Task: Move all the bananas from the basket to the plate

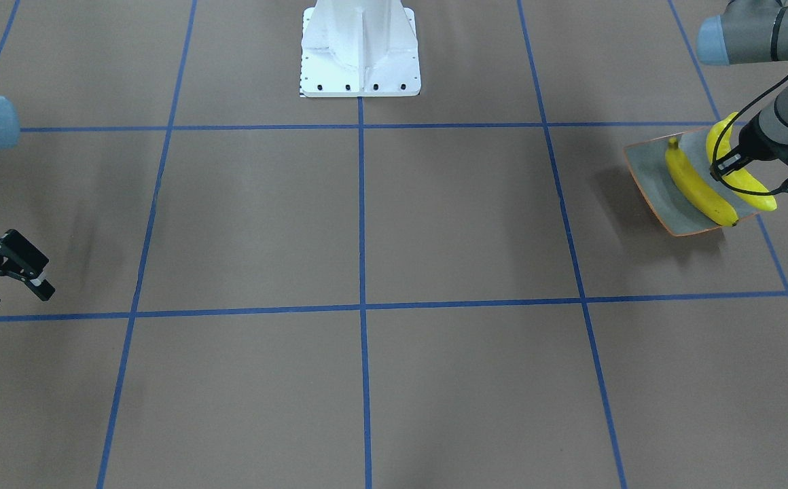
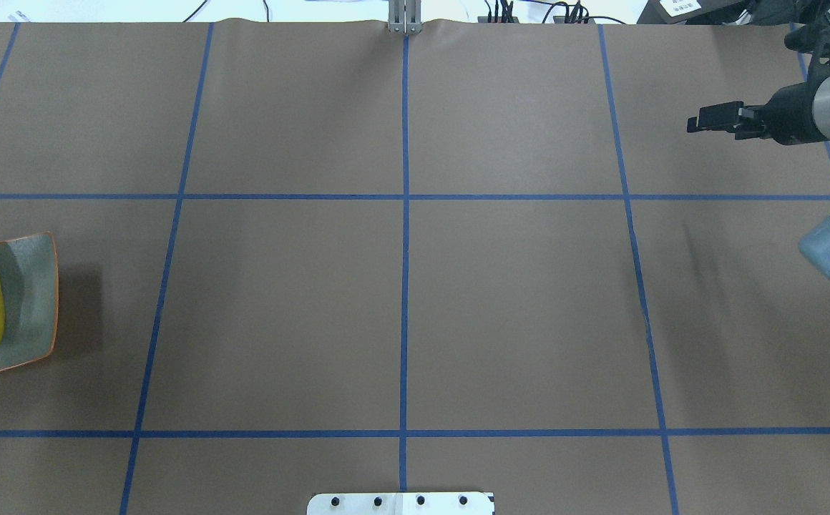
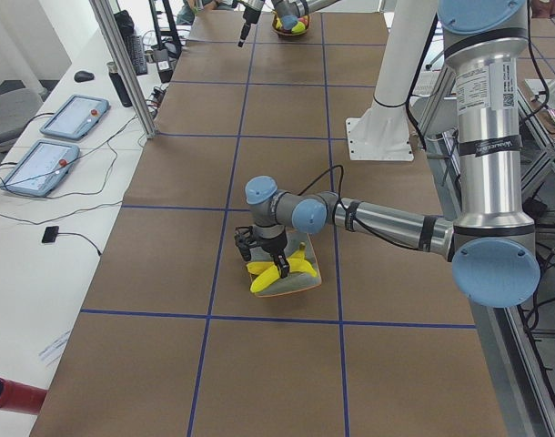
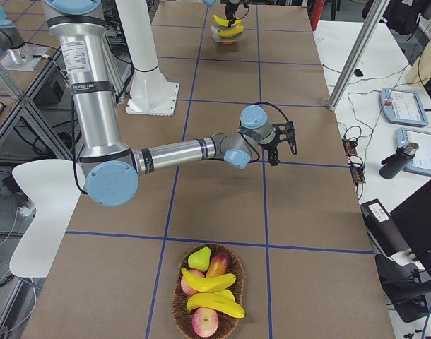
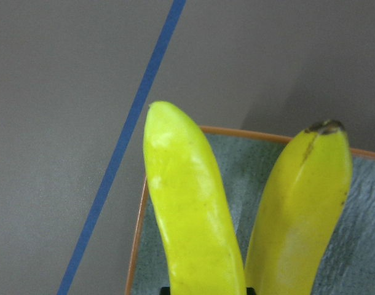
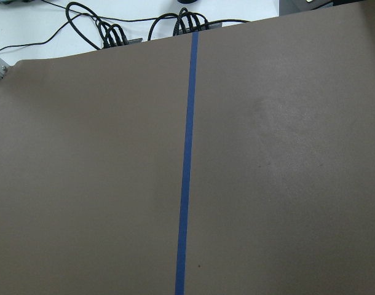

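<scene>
Plate: the plate [image 1: 645, 163] sits on the table [image 1: 367, 224] at the end on your robot's left, well apart from the basket [image 4: 176, 305] at the opposite end.
Delivered: one banana [image 1: 700, 187] lies flat on the plate; you may count it as done.
At the tool: a second banana [image 1: 747, 185] is just beside the first, one end reaching past the rim. Whether it already rests on the dish cannot be told.
Left gripper: the left gripper [image 1: 723, 166] straddles the second banana, a jaw on either side. It is still clamped and has not let go.
Right gripper: the right gripper [image 1: 13, 288] hangs over bare table with its fingers spread, carrying nothing.
Basket: what look like two further bananas [image 4: 210, 282] lie on top of the other fruit [image 4: 205, 322].
Progress: judge it roughly half done. The second banana needs only a clean release, and the basket's pair has yet to be fetched.
</scene>
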`<state>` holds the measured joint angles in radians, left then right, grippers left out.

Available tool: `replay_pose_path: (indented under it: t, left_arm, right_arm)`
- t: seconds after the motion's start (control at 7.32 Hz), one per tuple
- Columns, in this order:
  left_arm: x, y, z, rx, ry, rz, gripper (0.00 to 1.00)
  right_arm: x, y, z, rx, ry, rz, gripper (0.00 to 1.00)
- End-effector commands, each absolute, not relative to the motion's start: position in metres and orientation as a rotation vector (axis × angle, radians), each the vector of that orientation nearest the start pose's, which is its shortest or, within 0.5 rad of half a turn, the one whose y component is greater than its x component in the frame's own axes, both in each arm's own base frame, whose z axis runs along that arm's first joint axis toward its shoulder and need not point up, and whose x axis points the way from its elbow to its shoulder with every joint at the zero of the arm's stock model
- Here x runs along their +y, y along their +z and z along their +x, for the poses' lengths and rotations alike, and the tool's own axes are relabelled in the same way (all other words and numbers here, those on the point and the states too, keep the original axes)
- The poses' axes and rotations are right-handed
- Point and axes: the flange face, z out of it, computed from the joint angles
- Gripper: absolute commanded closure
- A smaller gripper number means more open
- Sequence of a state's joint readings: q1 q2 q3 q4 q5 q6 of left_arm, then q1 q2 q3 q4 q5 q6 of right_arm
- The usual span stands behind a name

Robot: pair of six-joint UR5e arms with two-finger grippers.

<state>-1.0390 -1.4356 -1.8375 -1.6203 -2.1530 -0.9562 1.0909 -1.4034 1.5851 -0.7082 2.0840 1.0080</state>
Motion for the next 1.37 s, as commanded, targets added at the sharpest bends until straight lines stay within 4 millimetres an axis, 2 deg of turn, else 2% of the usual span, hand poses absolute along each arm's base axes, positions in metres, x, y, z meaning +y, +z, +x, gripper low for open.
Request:
replay_pose_path:
  t: [0.0, 0.41, 0.68, 0.82, 0.96, 1.09, 1.23]
  left_arm:
    - [-0.421, 0.601, 0.161, 0.542, -0.345, -0.266, 0.00]
    - [-0.422, 0.596, 0.162, 0.548, -0.343, -0.258, 0.00]
    - [-0.429, 0.565, 0.164, 0.597, -0.326, -0.220, 0.00]
    - [-0.427, 0.538, 0.161, 0.634, -0.314, -0.181, 0.00]
    - [-0.426, 0.509, 0.159, 0.669, -0.298, -0.138, 0.00]
    - [-0.435, 0.486, 0.164, 0.702, -0.283, -0.101, 0.00]
    - [-0.441, 0.473, 0.168, 0.727, -0.270, -0.082, 0.00]
  right_arm:
    - [-0.551, 0.459, -0.191, -1.046, 0.207, 0.443, 0.00]
    - [-0.549, 0.453, -0.190, -1.055, 0.203, 0.449, 0.00]
    - [-0.538, 0.454, -0.184, -1.056, 0.205, 0.450, 0.00]
    - [-0.531, 0.459, -0.174, -1.054, 0.211, 0.444, 0.00]
    - [-0.527, 0.474, -0.152, -1.044, 0.224, 0.427, 0.00]
    - [-0.521, 0.492, -0.124, -1.031, 0.263, 0.412, 0.00]
    - [-0.509, 0.521, -0.095, -0.980, 0.261, 0.423, 0.00]
